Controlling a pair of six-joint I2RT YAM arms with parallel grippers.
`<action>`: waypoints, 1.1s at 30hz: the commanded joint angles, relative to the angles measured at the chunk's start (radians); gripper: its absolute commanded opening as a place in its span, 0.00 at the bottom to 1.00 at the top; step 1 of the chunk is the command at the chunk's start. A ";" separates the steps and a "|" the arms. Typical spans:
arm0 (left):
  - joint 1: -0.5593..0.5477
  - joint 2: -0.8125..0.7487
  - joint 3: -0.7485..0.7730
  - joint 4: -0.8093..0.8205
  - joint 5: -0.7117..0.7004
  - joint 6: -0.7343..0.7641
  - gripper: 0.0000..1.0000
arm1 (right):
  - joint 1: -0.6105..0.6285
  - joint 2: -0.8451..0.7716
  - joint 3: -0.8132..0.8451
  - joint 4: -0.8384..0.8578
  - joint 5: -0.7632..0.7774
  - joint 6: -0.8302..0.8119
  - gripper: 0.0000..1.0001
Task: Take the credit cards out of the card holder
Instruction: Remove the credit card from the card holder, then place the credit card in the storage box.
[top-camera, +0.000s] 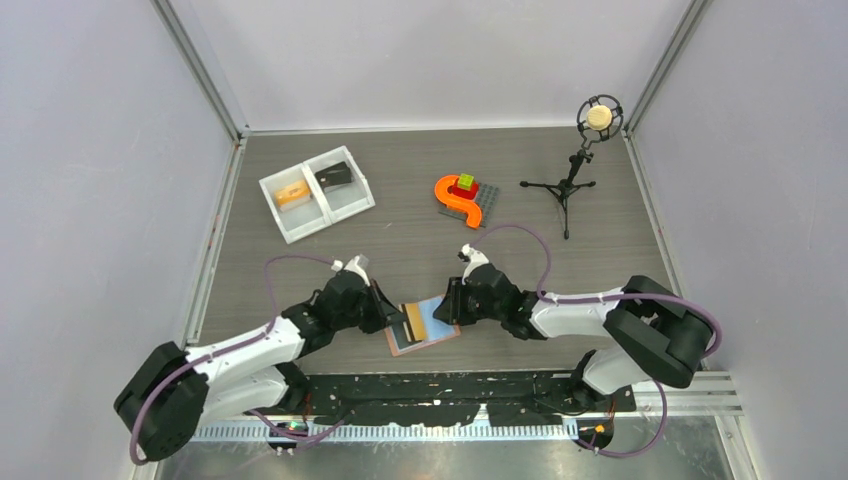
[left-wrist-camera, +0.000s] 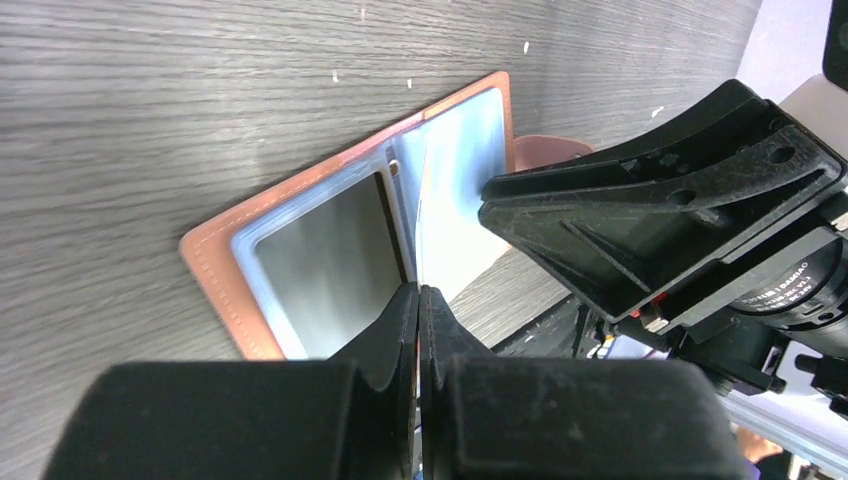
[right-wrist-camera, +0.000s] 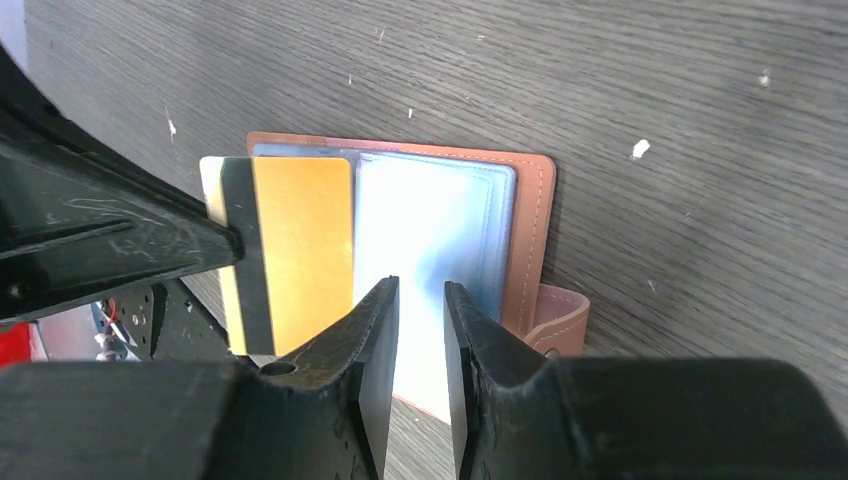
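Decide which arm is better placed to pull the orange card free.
Left: the left pincer is shut on the orange card; the right pincer, slightly open, sits over the card holder.

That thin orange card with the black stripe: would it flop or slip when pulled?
Probably stiff: the thin orange black-striped card juts out flat though the left pincer grips only one edge. Likely slippery too: its face looks glossy.

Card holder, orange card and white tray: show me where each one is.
card holder (right-wrist-camera: 533, 230), right wrist view, brown stitched border.
orange card (right-wrist-camera: 305, 250), right wrist view, orange face.
white tray (top-camera: 320, 198), top view, middle divider.
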 joint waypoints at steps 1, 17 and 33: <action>-0.005 -0.110 0.061 -0.212 -0.103 0.056 0.00 | -0.002 -0.036 0.036 -0.116 0.070 -0.062 0.31; -0.002 -0.351 0.205 -0.486 -0.150 -0.123 0.00 | 0.327 -0.434 -0.072 0.249 0.360 -0.908 0.43; -0.001 -0.469 0.198 -0.518 -0.099 -0.253 0.00 | 0.612 -0.305 -0.101 0.458 0.495 -1.472 0.46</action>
